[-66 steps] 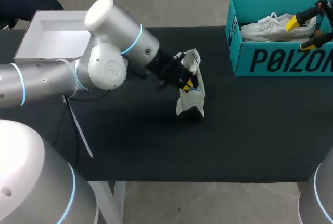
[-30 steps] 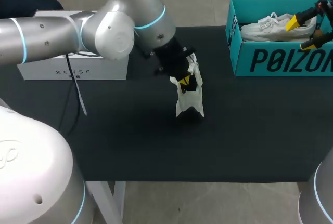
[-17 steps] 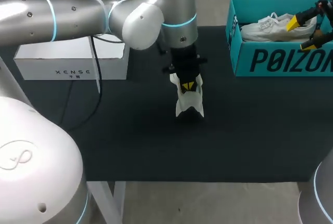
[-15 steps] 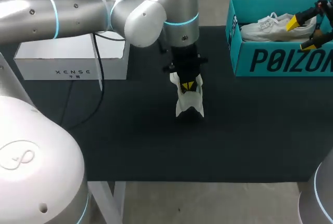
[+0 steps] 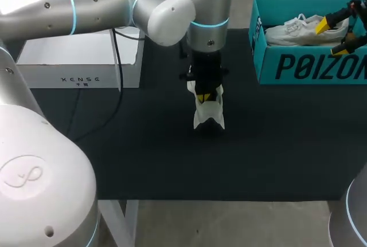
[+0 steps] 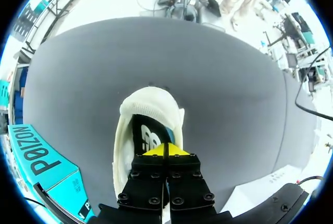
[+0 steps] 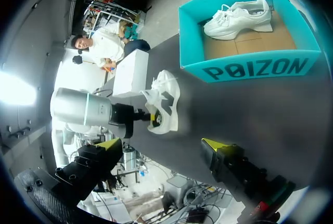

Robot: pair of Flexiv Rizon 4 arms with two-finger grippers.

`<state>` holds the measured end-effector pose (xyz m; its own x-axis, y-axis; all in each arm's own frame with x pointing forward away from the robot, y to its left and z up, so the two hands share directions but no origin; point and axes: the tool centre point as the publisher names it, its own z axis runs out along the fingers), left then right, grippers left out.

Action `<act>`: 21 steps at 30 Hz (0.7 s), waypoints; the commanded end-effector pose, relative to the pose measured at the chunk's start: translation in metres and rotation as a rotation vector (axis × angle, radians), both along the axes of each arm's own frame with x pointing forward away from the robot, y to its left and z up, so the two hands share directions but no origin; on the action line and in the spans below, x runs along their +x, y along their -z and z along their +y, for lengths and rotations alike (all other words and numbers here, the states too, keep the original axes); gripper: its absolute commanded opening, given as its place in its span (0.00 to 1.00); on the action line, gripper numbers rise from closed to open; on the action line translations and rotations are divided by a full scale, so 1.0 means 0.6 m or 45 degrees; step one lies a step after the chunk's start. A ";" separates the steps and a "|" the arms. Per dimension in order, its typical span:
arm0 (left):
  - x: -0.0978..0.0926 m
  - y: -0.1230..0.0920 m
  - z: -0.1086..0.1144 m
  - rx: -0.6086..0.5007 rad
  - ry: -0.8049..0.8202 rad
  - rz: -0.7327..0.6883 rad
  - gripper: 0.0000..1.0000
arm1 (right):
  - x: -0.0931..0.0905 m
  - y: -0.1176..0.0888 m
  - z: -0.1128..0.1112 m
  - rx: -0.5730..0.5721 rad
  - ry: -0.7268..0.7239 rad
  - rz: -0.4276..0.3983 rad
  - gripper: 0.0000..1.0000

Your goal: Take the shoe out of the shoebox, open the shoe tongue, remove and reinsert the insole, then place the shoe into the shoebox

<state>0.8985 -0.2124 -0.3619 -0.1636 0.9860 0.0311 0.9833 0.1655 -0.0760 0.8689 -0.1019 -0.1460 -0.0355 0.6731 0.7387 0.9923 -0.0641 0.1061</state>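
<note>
A white shoe [image 5: 207,114] stands near the middle of the black table, its opening turned up. In the left wrist view its dark insole [image 6: 143,134] shows inside the white upper [image 6: 151,105]. My left gripper [image 5: 204,94] comes down from above and is shut at the shoe's opening, yellow tips [image 6: 166,150] pressed together on a thin part; whether that is the tongue or the insole's edge I cannot tell. My right gripper [image 5: 335,36] hangs open over the teal shoebox [image 5: 309,66], holding nothing; from its own view [image 7: 162,144] the shoe [image 7: 165,107] lies ahead.
A second white shoe [image 5: 304,29] lies inside the teal shoebox [image 7: 250,68] at the back right. A white box [image 5: 80,66] stands at the back left. My left arm's links cross above the table's back left.
My left arm has swung round to the right above the shoe, turning the gripper while it stays shut at the shoe's opening. The shoe's top is now hidden behind the gripper. The right arm has not moved.
</note>
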 end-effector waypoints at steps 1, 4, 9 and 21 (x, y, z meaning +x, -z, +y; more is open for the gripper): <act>0.001 0.021 -0.004 0.000 -0.006 0.026 0.00 | 0.001 0.000 0.000 -0.004 0.000 0.003 1.00; 0.000 0.041 -0.009 0.001 -0.015 0.059 0.00 | 0.001 0.000 0.000 -0.004 0.000 0.003 1.00; -0.002 0.067 -0.017 0.000 -0.027 0.077 0.00 | 0.001 0.000 0.000 -0.004 0.000 0.003 1.00; -0.015 0.103 -0.031 -0.064 -0.079 0.116 0.00 | 0.001 0.000 0.000 -0.004 0.000 0.003 1.00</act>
<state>0.8909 -0.2303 -0.4128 -0.2240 0.9746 -0.0018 0.9599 0.2203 -0.1735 0.8689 -0.1019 -0.1461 -0.0355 0.6730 0.7388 0.9923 -0.0641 0.1060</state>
